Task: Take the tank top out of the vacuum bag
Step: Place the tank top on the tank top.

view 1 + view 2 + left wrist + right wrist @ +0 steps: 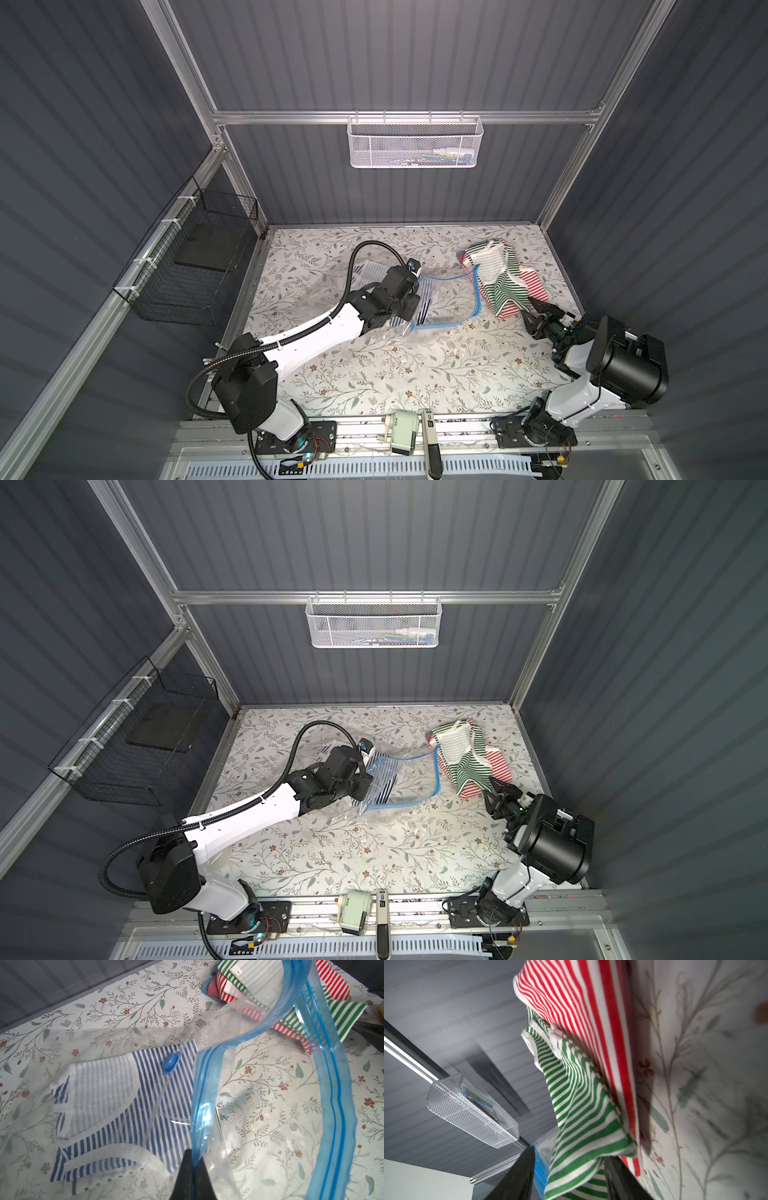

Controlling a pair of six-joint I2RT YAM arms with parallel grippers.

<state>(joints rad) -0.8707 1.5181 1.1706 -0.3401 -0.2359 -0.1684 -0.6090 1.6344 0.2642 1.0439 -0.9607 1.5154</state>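
Two tools: left tool (pixel 194 1157) pinches vacuum bag (pixel 204 1093); right tool (pixel 570 1155) spread around green-striped top (pixel 577 1105)

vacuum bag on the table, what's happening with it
The left gripper is shut on the blue zip edge of the vacuum bag, holding the mouth open. A blue top lies inside, not yet out. The right gripper is open around a corner of a green top lying outside on a red top.

One vacuum bag (pixel 334 1105), maybe three tank tops (pixel 124 1105)
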